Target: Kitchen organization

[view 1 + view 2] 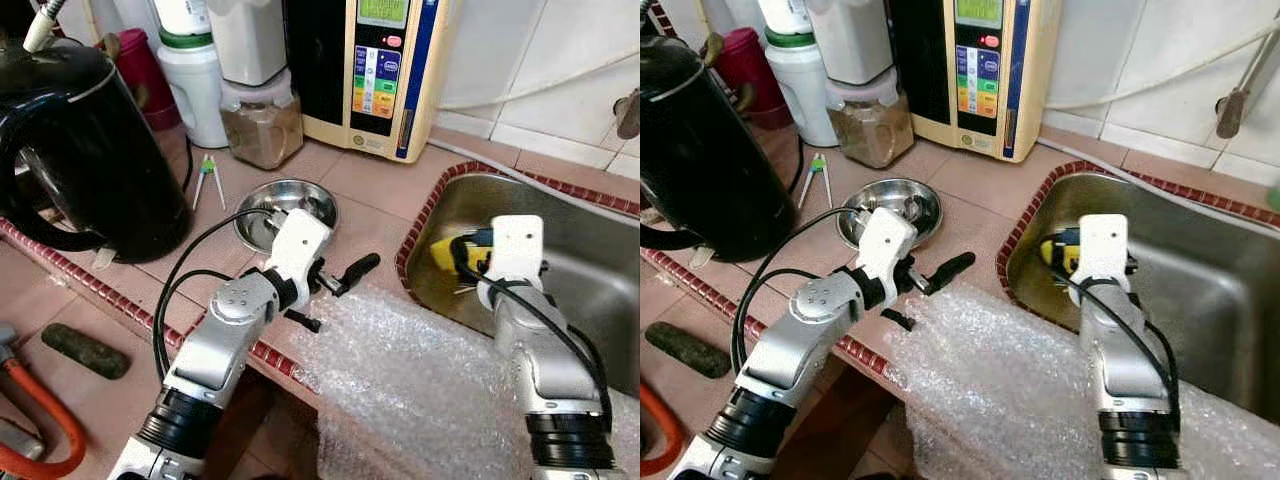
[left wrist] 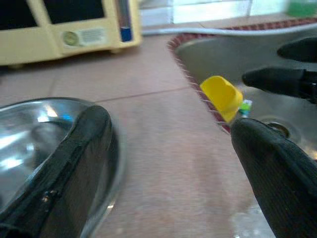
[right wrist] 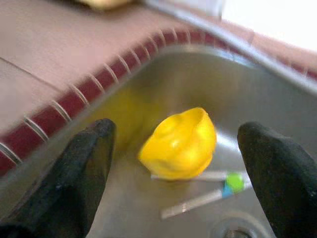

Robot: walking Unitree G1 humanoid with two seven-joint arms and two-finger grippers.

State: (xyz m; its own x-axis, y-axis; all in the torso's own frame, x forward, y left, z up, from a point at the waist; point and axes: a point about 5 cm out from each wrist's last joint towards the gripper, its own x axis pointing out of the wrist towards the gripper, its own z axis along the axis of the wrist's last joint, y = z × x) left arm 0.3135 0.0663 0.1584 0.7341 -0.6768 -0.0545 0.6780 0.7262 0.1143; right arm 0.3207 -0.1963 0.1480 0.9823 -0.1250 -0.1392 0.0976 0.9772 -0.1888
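A terracotta-tiled kitchen worktop edged with red mosaic trim runs beside a stainless steel sink, with white wall tiles behind. At the back stand a cream water ionizer, a jar of brown powder and a white bottle; a black electric kettle sits at the robot's left, with green tweezers near it. The left pincer hovers open over the worktop just beside a small steel bowl, its fingers spread apart. The right pincer reaches down into the sink, open, fingers on either side of a yellow plastic cup without touching it. The cup lies on its side on the sink floor near the drain, touching another pair of tweezers. Bubble wrap drapes over the worktop's front edge.
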